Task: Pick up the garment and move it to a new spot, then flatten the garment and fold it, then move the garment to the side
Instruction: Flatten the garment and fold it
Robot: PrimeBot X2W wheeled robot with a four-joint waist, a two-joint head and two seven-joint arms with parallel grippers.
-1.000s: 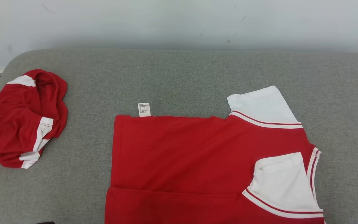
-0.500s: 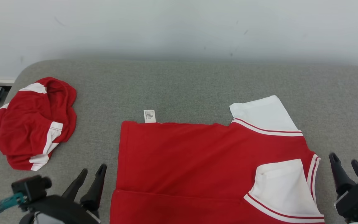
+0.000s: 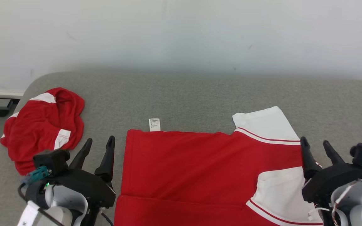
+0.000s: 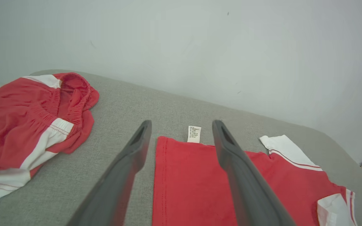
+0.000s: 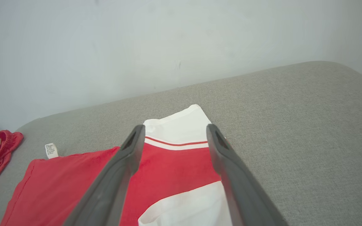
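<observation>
Ahead of both end effectors you face a pale wall (image 3: 181, 31), and the grey fabric-covered bench (image 3: 200, 94) runs up to it. Between the end effectors lies the red T-shirt (image 3: 193, 169), spread flat, with one white sleeve turned in onto its body. Your left end effector (image 3: 100, 139) hangs released, fingers spread, over bare bench just beside the shirt's straight hem. Your right end effector (image 3: 314, 141) is likewise spread and holds nothing, above the shirt's shoulder end. Left of the left end effector, near the bench's rounded corner, sits a crumpled pair of red shorts (image 3: 42, 125) with white panels. A white care label (image 3: 154, 124) sticks out past the shirt's far edge, just ahead of the left end effector. Its print is too small to read. Bare bench lies open beyond the shirt and to the right of the right end effector.
</observation>
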